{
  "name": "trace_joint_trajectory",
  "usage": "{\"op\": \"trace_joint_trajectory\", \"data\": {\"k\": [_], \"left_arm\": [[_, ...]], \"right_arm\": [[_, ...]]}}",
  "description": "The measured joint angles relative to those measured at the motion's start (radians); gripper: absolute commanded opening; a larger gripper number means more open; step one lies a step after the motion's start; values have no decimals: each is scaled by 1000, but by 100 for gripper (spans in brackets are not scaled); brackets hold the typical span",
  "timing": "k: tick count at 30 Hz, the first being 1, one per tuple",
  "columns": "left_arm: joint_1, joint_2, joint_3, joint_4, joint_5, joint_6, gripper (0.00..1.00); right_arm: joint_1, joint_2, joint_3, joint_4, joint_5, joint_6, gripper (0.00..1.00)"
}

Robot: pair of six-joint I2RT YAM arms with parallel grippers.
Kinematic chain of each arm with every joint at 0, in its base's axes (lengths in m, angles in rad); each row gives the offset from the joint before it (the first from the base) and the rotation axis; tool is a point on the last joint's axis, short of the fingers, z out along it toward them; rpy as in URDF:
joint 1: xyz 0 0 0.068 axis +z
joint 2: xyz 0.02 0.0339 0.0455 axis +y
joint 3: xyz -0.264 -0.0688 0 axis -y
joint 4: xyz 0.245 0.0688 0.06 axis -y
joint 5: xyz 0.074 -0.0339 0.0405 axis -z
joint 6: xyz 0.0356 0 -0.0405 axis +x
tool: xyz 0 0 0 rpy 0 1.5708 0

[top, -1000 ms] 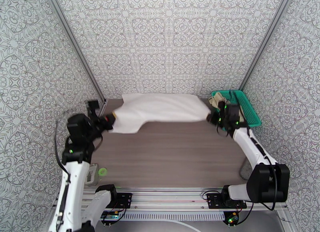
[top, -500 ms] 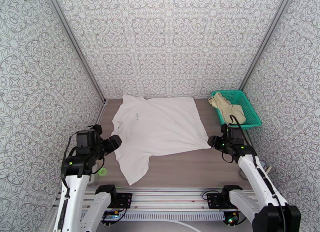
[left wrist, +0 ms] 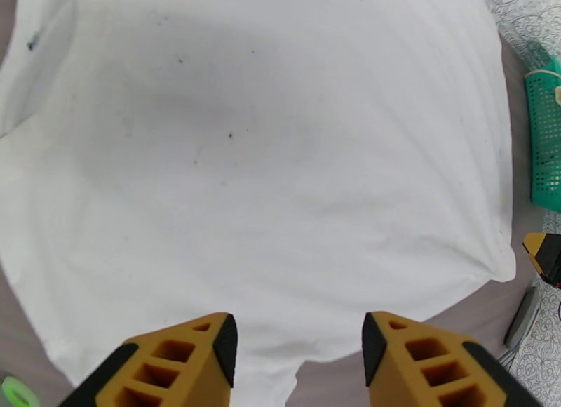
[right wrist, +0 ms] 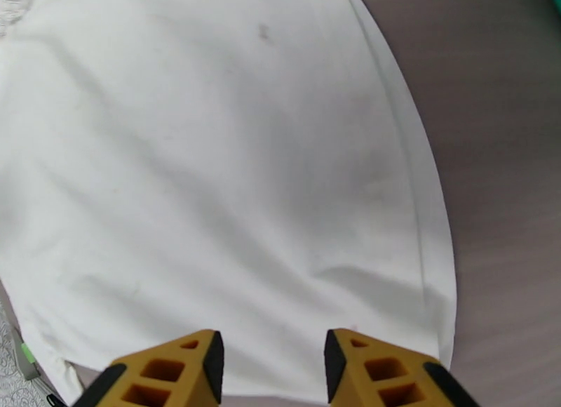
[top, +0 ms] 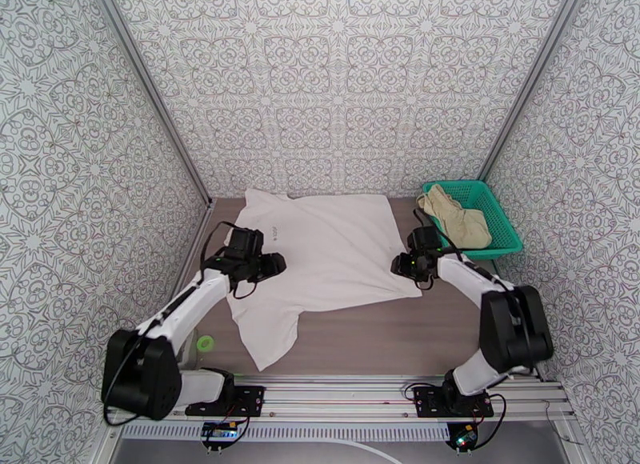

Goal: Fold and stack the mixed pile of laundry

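Both arms have swung inward, left gripper (left wrist: 298, 331) and right gripper (right wrist: 273, 349) empty with jaws apart above the flat-spread T-shirt (top: 328, 250), apparently ready to fold.

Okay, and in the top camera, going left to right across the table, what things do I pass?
small green round item → white T-shirt → green basket, which holds the beige shorts
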Motion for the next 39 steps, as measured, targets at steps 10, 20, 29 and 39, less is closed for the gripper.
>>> {"op": "trace_joint_trajectory", "data": {"k": [10,20,29,39], "left_arm": [[-2,-40,-309,111,-4,-131,48],[0,-301,-496,39,-34,-261,52],[28,-337,-395,-92,-40,-229,58],[135,-390,-311,-267,-125,-217,73]], "right_arm": [[0,-4,-105,14,40,58,45],[0,-268,-281,-132,65,93,46],[-13,-369,-198,-234,77,90,50],[-97,-346,-200,-214,8,95,52]]}}
